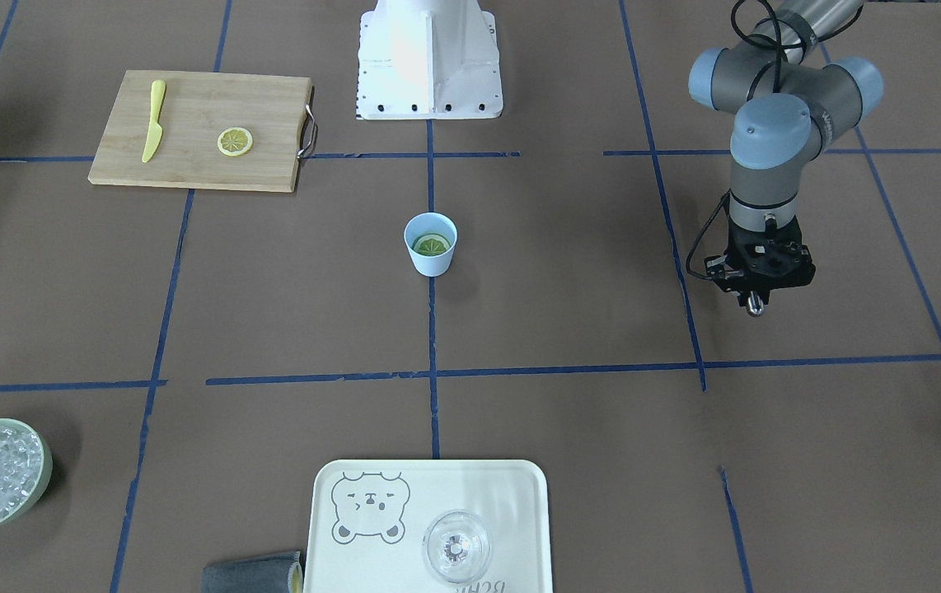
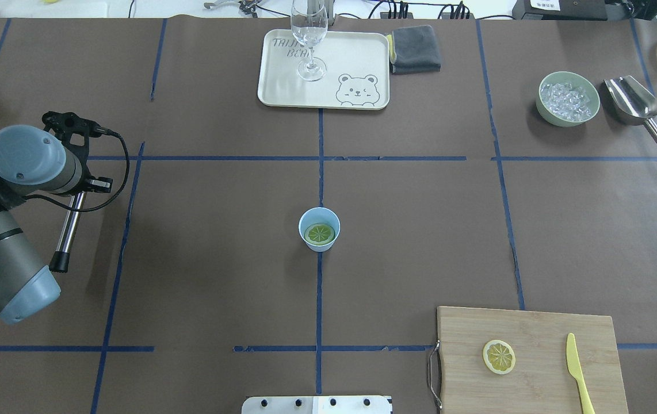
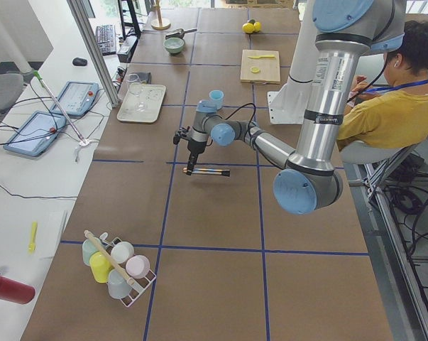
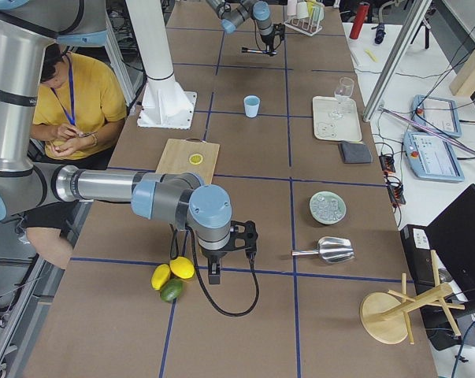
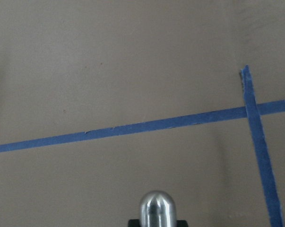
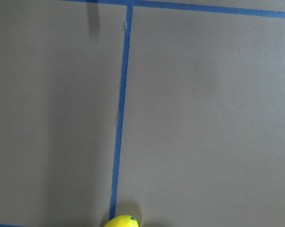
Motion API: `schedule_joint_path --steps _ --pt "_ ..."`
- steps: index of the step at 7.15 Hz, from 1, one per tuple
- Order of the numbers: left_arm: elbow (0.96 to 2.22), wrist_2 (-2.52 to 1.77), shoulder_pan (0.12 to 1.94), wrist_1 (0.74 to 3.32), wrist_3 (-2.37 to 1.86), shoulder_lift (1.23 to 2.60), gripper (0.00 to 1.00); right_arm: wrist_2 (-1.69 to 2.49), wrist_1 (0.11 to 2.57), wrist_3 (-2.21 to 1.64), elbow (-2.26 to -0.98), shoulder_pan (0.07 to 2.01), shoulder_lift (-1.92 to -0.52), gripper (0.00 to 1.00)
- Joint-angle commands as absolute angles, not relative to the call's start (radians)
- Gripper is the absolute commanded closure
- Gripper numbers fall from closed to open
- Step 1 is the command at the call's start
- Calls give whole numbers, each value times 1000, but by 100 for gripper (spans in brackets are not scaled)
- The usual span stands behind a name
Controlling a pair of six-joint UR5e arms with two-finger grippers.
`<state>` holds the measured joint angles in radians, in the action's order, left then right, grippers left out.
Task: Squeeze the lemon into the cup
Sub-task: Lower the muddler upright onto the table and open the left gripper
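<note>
The light-blue cup (image 1: 431, 263) stands upright at the table's middle, also in the overhead view (image 2: 318, 248). A round lemon piece (image 2: 320, 233) lies inside it, cut face up. A second lemon piece (image 2: 499, 356) lies on the wooden board. My left gripper (image 1: 755, 295) is far to the cup's side, pointing down, shut on one end of a metal rod (image 2: 68, 230) that lies level and low over the table. My right gripper (image 4: 213, 274) shows only in the exterior right view, near whole lemons (image 4: 172, 273). I cannot tell if it is open or shut.
The cutting board (image 2: 535, 328) with a yellow toy knife (image 2: 579, 374) is near the robot's right. Far side: a tray (image 2: 357, 52) with a clear glass (image 2: 309, 34), a grey cloth (image 2: 415, 49), a bowl of ice (image 2: 568, 99), a metal scoop (image 2: 633, 98).
</note>
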<state>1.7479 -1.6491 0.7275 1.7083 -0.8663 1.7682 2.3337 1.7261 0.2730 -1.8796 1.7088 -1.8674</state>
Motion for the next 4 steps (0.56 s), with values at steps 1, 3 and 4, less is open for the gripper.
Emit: schedule_joint_path --steps 1,3,4 --pt "1714 -1649 721 1715 -873 1769 100 2333 1695 270 -1861 1709 -1867 0" --pt "1709 -1649 719 1717 -870 1775 33 2333 1695 272 -1859 1709 -1867 0" --pt "1710 -1649 719 1717 -867 1778 0 2333 1695 272 -1859 1709 -1868 0"
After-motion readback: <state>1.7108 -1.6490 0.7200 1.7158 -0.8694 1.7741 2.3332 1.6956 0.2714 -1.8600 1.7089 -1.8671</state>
